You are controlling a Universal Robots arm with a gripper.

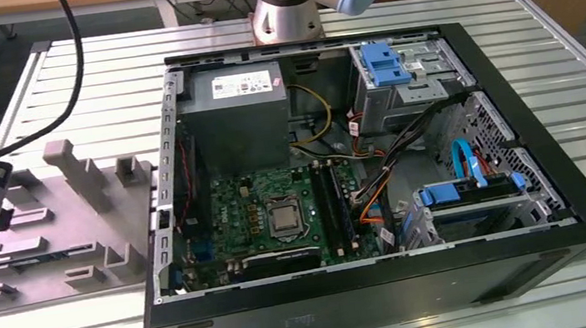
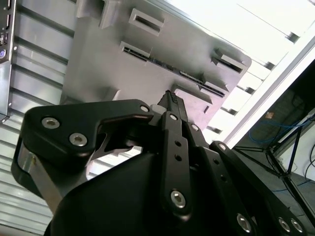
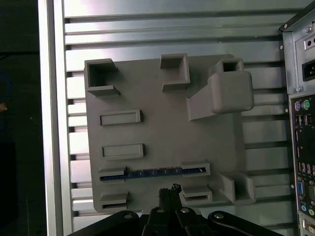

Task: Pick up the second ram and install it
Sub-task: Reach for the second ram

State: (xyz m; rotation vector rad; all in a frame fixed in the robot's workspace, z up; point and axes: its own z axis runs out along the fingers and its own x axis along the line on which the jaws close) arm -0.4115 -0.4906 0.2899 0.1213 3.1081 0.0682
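Gripper (image 3: 170, 191) is hanging over one edge of the grey holder block (image 3: 162, 98), its fingers resting pressed together with nothing between them. The second ram (image 3: 157, 172) is lying on edge in a long slot of the block, just beyond the fingertips and apart from them. Farther off, toward the exterior view's right, the open computer case (image 1: 345, 317) is lying on the slatted table (image 1: 568, 38).

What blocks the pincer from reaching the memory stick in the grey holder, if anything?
Likely yes: the pincer hangs close to the memory stick, which lies exposed in a slot of the holder, with nothing between them.
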